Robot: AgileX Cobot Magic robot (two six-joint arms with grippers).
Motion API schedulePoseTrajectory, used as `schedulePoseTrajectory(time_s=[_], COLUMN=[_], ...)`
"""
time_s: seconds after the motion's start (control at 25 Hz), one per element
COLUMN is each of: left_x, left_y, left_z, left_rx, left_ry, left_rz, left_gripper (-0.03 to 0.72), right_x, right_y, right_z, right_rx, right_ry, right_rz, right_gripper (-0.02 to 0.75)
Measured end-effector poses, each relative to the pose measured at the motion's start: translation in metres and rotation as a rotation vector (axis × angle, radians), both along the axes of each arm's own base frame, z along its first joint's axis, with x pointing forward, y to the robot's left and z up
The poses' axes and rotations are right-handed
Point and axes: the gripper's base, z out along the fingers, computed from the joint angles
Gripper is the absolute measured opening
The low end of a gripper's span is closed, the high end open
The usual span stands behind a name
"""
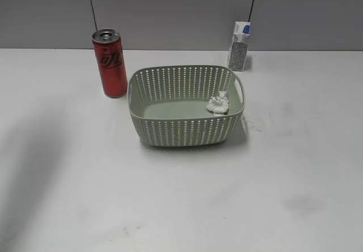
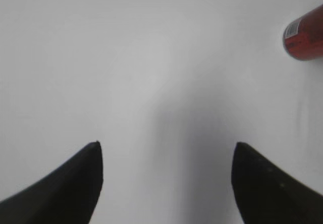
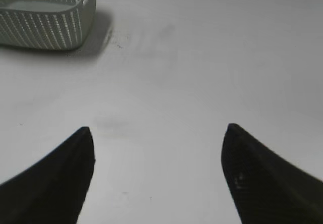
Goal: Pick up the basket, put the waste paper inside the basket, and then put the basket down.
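Already the basket [image 1: 186, 105] sits on the surface [image 1: 181, 206] with waste paper [image 1: 218, 104] inside, up-left of the nearer, empty, wide-open right pincer [image 3: 157, 173]; left pincer [image 2: 166, 176] likewise gapes.

Slotted matt plastic basket [image 1: 187, 107], crumpled tissue-like waste paper [image 1: 218, 104]
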Motion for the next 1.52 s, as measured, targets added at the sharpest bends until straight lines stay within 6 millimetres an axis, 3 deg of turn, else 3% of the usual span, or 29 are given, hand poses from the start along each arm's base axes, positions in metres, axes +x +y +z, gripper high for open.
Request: schedulePoseTrajectory(time_s=[0.32, 0.76, 0.92, 1.08, 1.32, 1.52], left_x=[-0.052, -0.179, -0.229, -0.270, -0.310, -0.331], left_y=[0.018, 0.028, 0.032, 0.035, 0.037, 0.039], left_z=[0.036, 0.038, 0.026, 0.001, -0.033, -0.052], left_rx=[0.001, 0.005, -0.002, -0.006, -0.011, -0.016], left_ry=[-0.101, -0.279, -0.385, -0.440, -0.508, -0.582], left_rz=[0.001, 0.003, 0.004, 0.005, 0.006, 0.006], left_gripper=[0.592, 0.592, 0.592, 0.592, 0.592, 0.592], right_x=[-0.010, -0.010, -0.010, -0.010, -0.010, -0.010], right_y=[-0.002, 0.000, 0.000, 0.000, 0.000, 0.000], right_z=[0.001, 0.001, 0.001, 0.001, 0.001, 0.001], right_rx=[0.014, 0.045, 0.048, 0.047, 0.047, 0.047], right_ry=[-0.068, -0.064, -0.064, -0.064, -0.064, -0.064], right_rz=[-0.001, -0.122, -0.122, -0.121, -0.121, -0.122], right_gripper=[0.591, 0.591, 0.591, 0.591, 0.591, 0.591])
